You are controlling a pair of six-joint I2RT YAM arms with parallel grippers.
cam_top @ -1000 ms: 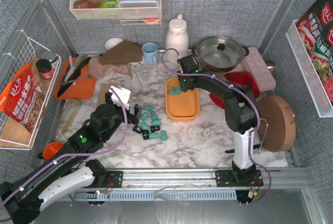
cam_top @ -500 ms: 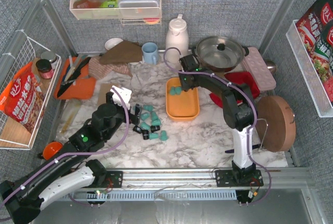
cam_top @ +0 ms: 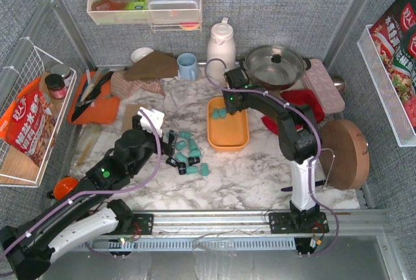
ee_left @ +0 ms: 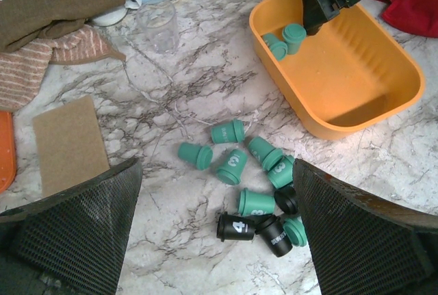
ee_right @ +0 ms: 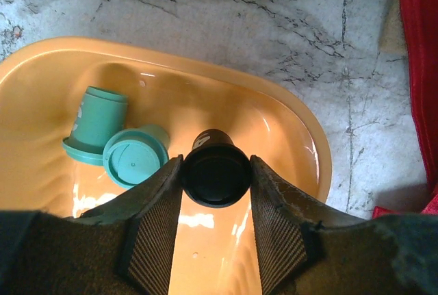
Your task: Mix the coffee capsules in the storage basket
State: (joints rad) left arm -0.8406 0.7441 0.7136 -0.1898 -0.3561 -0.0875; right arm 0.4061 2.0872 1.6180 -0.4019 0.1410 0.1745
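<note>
The orange storage basket [cam_top: 228, 142] lies mid-table. My right gripper [cam_top: 228, 106] hangs over its far end, shut on a black coffee capsule [ee_right: 215, 175] held wide end up between both pads above the basket floor [ee_right: 205, 267]. Two teal capsules [ee_right: 99, 124] [ee_right: 135, 161] lie inside, just left of it. Left of the basket, a loose pile of teal capsules [ee_left: 233, 165] and a few black ones [ee_left: 236, 226] rests on the marble. My left gripper [ee_left: 217, 172] hovers over that pile, open, with nothing between its fingers.
A clear glass [ee_left: 159, 24] and a folded brown cloth [ee_left: 61, 1] sit beyond the pile, and a cardboard square [ee_left: 68, 141] lies to its left. A red cloth [ee_right: 421, 69], a pot [cam_top: 274, 64], a white jug [cam_top: 221, 43], a blue mug [cam_top: 187, 65] and a round wooden board [cam_top: 346, 153] stand around the basket.
My right arm has shifted slightly over the basket's far end, still carrying the black capsule. The left arm has barely moved.
</note>
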